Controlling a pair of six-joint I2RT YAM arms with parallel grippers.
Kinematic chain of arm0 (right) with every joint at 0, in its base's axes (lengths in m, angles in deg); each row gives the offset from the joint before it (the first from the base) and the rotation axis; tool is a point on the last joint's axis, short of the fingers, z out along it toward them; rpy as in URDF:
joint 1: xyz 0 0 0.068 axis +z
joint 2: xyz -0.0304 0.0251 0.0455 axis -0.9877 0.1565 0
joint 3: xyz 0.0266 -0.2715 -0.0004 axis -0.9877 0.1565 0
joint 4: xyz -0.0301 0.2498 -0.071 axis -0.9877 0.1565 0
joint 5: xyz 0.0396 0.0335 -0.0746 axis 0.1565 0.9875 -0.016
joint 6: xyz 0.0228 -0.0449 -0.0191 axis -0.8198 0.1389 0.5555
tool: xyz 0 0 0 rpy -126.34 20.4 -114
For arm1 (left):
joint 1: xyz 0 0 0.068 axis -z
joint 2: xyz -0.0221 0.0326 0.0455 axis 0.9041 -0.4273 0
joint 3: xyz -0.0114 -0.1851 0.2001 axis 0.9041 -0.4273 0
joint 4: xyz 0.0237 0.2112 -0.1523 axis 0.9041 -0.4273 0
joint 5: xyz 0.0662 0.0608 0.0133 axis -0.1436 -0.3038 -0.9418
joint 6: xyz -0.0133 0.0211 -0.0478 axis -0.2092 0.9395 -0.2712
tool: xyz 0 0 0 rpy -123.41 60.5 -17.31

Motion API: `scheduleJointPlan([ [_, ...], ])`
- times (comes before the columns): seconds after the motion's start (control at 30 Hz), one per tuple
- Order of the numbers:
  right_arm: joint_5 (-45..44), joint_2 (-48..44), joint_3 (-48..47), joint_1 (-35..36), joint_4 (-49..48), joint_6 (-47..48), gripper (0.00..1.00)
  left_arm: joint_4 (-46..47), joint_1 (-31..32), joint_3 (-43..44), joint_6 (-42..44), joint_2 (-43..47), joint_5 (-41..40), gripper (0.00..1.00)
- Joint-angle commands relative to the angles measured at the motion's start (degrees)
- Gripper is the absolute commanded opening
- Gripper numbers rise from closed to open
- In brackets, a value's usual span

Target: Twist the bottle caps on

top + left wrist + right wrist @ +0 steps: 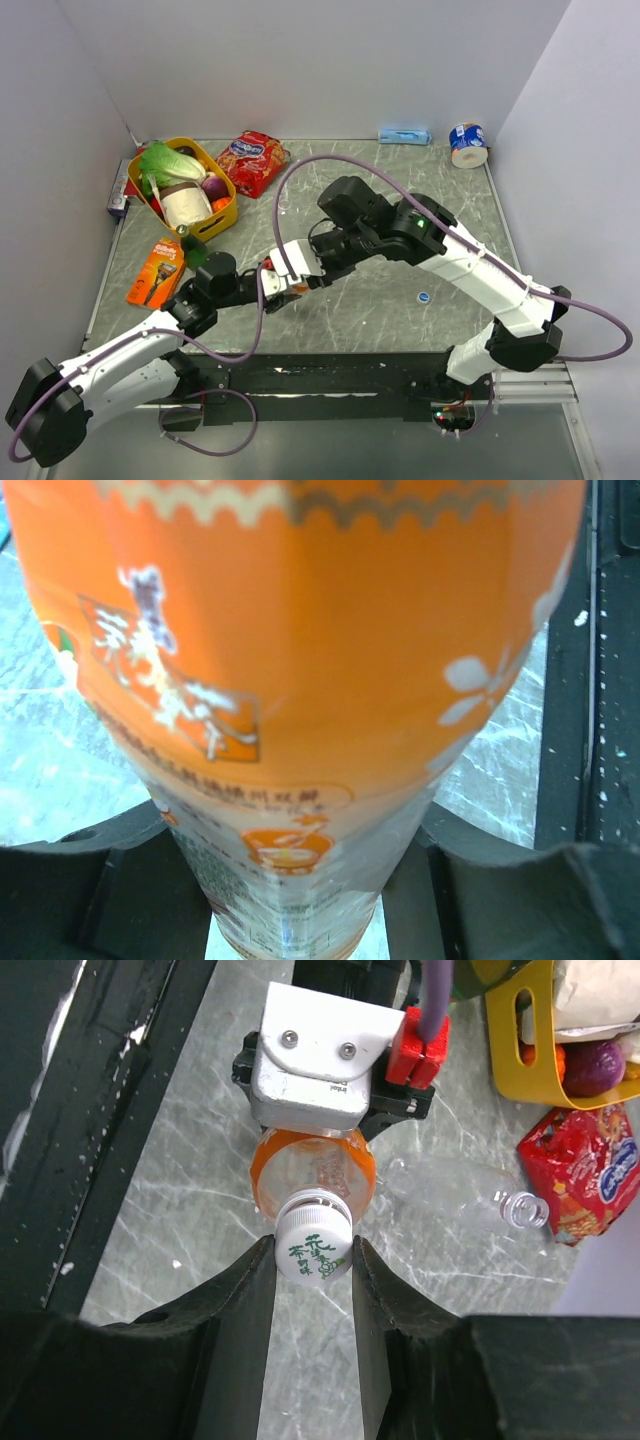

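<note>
Orange-labelled bottle (300, 680) in left gripper (300, 872), green-lettered whitish cap (314, 1243)

An orange-labelled bottle (312, 1165) wears a whitish cap (313, 1245) on its neck. A clear bottle (455, 1185) lies uncapped on its side nearby, a blue cap (423, 296) well apart

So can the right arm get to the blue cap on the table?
Probably yes, but not right away. The blue cap lies in the open near the right arm. The right hand is pinching the whitish cap on the orange drink bottle, so it must let go first.
</note>
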Motion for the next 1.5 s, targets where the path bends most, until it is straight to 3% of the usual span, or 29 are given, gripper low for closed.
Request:
scheduleJointPlan([
  [0.0,-0.7,1.98,-2.91,-0.9,2.47,-4.28,0.33,9.95,-0.06,-0.32,-2.48,2.86,-0.35,0.01],
  [0.53,-4.21,9.61,-10.29,-2.31,5.63,-20.35,0.33,18.82,0.02,1.35,-11.71,2.42,-7.64,0.01],
  [0.9,-5.97,20.78,-26.54,-3.54,17.84,-28.71,0.35,22.69,0.29,1.44,-11.18,1.64,-18.01,0.01],
  [1.13,-7.2,21.84,-27.43,-3.71,17.77,-31.17,0.35,24.01,0.38,1.09,-11.89,-0.21,-22.85,0.01],
  [1.47,-8.61,19.12,-26.64,-3.54,12.33,-28.19,0.43,18.04,0.46,-2.43,-6.97,0.84,-14.68,0.01],
])
